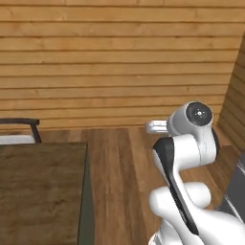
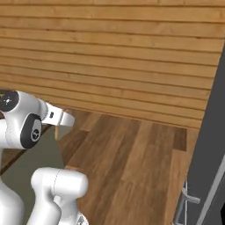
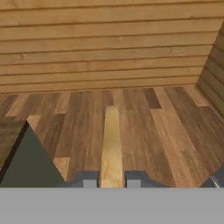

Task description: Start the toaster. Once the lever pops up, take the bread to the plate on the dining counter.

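Observation:
My gripper (image 3: 111, 180) is shut on the bread (image 3: 111, 144). The tan slice is seen edge-on, sticking out forward between the two fingertips (image 3: 89, 180) above the wooden floor. The dining counter (image 1: 38, 191), dark brown wood with a sage-green side panel, lies at the lower left. Its corner (image 3: 15, 146) shows left of the bread, slightly below the hand. In the left base view my white hand (image 1: 155, 127) reaches out past the counter's far right corner. The toaster, its lever and the plate are out of view.
A plank wall (image 1: 119, 62) closes the room ahead, with open wooden floor (image 2: 132, 167) in front of it. A dark chair with a pale seat (image 1: 19, 130) stands behind the counter. A tall dark appliance with a handle (image 2: 206, 176) stands on the right.

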Tool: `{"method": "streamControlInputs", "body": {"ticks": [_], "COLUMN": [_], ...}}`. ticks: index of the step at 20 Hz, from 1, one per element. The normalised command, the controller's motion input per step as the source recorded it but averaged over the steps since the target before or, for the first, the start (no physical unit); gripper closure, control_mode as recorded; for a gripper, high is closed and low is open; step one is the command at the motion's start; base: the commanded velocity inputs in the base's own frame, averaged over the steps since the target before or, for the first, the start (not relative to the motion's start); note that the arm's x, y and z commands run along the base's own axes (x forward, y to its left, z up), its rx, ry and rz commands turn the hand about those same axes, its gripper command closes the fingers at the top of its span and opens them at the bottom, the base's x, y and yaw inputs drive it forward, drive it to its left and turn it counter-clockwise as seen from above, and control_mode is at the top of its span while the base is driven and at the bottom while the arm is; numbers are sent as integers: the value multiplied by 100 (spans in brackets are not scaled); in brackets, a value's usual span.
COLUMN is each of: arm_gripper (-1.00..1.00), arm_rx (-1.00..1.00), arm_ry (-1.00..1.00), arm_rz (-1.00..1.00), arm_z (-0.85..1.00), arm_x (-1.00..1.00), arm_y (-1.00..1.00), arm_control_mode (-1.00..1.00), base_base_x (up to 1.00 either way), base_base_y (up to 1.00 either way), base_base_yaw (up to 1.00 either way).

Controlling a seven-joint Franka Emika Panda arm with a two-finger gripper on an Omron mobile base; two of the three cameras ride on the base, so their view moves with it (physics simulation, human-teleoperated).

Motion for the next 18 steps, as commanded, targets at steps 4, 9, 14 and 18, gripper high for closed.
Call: {"method": "streamControlInputs", "body": {"ticks": [4,9,14,18], "arm_gripper": [100,100,100,100], "arm_rx": [0,0,0,0], "arm_ry": [0,0,0,0], "arm_rz": [0,0,0,0], "arm_z": [0,0,0,0], "arm_x": [0,0,0,0], "arm_y": [0,0,0,0], "arm_control_mode": [100,100,100,100], "base_base_x": [100,100,100,100], "base_base_y": [-24,-29,-33,-34], "base_base_yaw": [17,18,19,20]}}
